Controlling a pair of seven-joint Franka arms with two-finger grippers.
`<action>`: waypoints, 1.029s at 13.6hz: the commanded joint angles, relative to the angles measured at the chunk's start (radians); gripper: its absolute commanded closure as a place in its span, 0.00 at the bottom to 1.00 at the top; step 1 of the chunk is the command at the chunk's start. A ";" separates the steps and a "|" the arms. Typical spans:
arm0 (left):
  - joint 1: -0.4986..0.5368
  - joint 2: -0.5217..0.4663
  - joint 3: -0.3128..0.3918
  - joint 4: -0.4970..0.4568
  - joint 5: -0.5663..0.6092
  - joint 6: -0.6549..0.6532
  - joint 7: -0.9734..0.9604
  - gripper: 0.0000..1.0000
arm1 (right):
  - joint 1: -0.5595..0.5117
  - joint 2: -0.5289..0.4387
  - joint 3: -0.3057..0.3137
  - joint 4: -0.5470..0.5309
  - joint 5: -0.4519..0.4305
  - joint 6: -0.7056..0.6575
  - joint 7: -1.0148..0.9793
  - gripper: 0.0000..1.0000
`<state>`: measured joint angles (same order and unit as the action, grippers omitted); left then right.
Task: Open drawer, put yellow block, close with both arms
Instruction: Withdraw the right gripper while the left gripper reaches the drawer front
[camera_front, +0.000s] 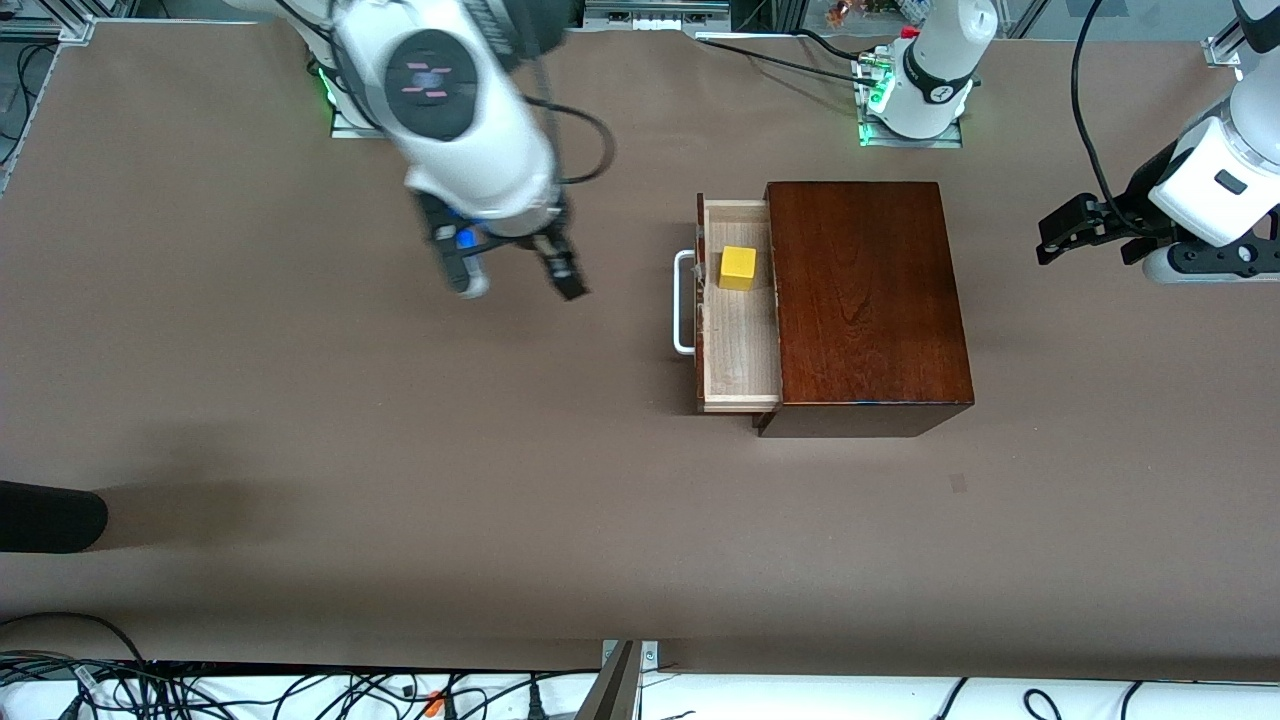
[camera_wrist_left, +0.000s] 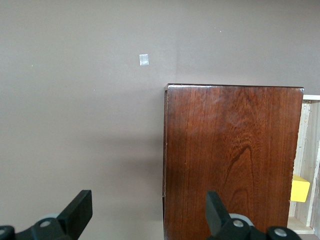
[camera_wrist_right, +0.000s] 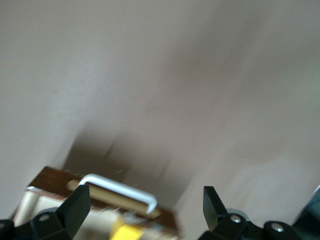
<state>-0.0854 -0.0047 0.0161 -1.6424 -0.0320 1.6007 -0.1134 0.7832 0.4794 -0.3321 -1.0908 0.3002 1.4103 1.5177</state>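
The drawer stands pulled out of the mahogany box, its white handle toward the right arm's end. The yellow block lies in the drawer tray. It also shows in the left wrist view and the right wrist view. My right gripper is open and empty, up over bare table beside the handle. My left gripper is open and empty, over the table at the left arm's end, beside the box.
A black object lies at the table's edge at the right arm's end. A small pale mark is on the table nearer the front camera than the box. Cables run along the front edge.
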 joint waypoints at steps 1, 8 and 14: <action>-0.005 -0.008 -0.002 0.013 0.010 -0.016 -0.014 0.00 | 0.005 -0.117 -0.131 -0.119 -0.004 -0.063 -0.352 0.00; -0.017 0.084 -0.115 0.038 -0.016 -0.012 -0.065 0.00 | -0.015 -0.324 -0.305 -0.306 -0.228 -0.079 -1.035 0.00; -0.083 0.230 -0.335 0.101 -0.069 -0.005 -0.031 0.00 | -0.440 -0.470 0.012 -0.492 -0.349 0.067 -1.373 0.00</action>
<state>-0.1400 0.1474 -0.2709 -1.6139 -0.0827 1.6058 -0.1655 0.5490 0.0527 -0.4984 -1.5356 -0.0328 1.4457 0.2384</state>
